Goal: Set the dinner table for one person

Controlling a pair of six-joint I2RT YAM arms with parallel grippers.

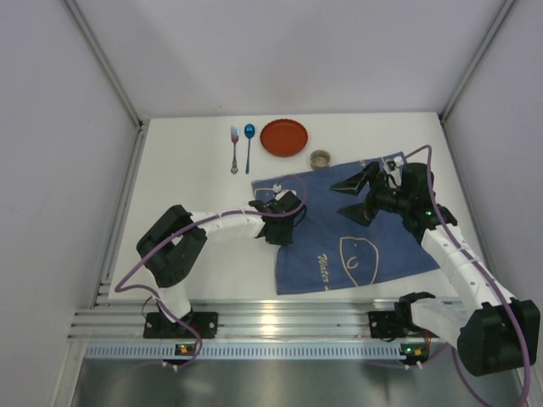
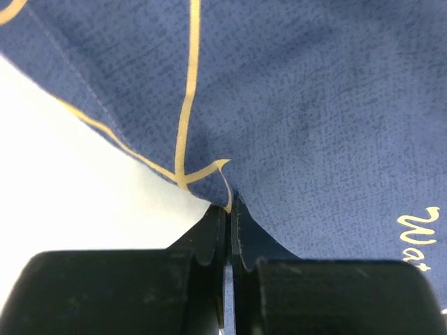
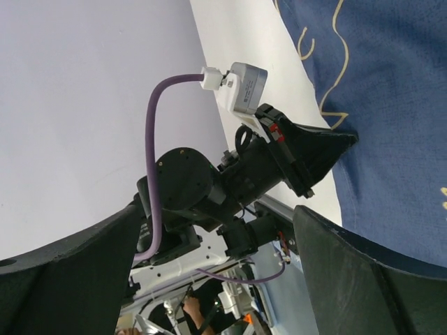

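Top external, one fork [image 1: 234, 148], one spoon [image 1: 249, 146], one plate [image 1: 284, 137], left hand [image 2: 228, 216] pinching cloth [image 2: 314, 105], right hand [image 1: 338, 198] spread

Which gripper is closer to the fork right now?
Left. The left gripper, shut on the cloth, is just nearward and right of the fork; the right gripper, open, is much farther right over the cloth.
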